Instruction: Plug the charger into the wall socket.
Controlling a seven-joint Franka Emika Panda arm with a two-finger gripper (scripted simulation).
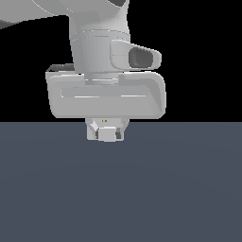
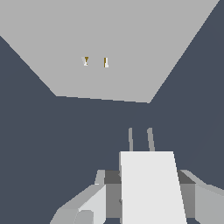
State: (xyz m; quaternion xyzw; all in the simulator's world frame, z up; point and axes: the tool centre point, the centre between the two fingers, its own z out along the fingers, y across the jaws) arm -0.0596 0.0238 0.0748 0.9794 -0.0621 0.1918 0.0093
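Charger (image 2: 151,188) clamped between gripper (image 2: 146,199) fingers (image 2: 89,205), two prongs aimed at wall socket (image 2: 105,39), apart from it, off-line from its yellowish holes.

The exterior view sits low and close, level with the gripper (image 1: 109,134), facing the hand head-on above the dark floor (image 1: 121,189), black beyond. The wrist view rides on the hand, looks out along the fingers (image 2: 92,205) and past the charger (image 2: 151,188) toward the wall socket (image 2: 109,39). Both views share the charger, the fingers and the socket's two yellowish dots.
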